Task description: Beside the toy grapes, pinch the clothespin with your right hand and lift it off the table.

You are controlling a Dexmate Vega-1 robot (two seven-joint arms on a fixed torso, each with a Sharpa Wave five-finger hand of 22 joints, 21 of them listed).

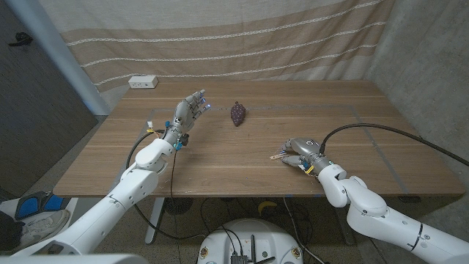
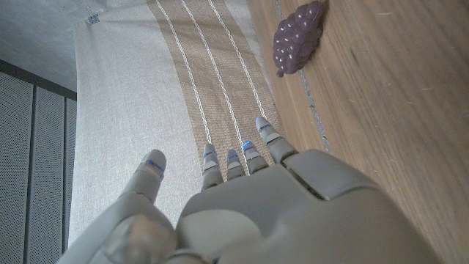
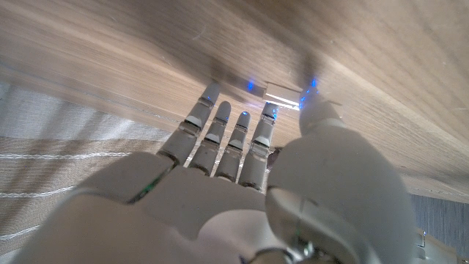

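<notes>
1. Tabletop [image 1: 242, 158]: wooden, with a pale curtain hanging behind its far edge.
2. Toy grapes [image 1: 237, 113]: a dark purple bunch lying in the far middle of the tabletop, well apart from both hands.
3. Clothespin [image 1: 279, 155]: a pale wooden piece on the tabletop at the tips of the right hand, nearer the robot than the grapes and off to their right. In the right wrist view it shows as a pale bar [image 3: 282, 96] between thumb and fingers.
4. Right hand [image 1: 302, 153]: low over the tabletop, fingers [image 3: 220, 128] curled toward the clothespin with the thumb opposite. Whether they have closed on the pin or only bracket it cannot be told; the pin appears to lie on the wood.
5. Left hand [image 1: 188, 111]: raised above the tabletop beside the grapes, fingers spread apart, holding nothing.
6. Step in hand (judgement): the pinch itself, at or just short of contact; no lift is evident.
7. Next move (judgement): close thumb and fingers squarely across the pin so it does not skid or twist, then raise the hand straight up.
</notes>
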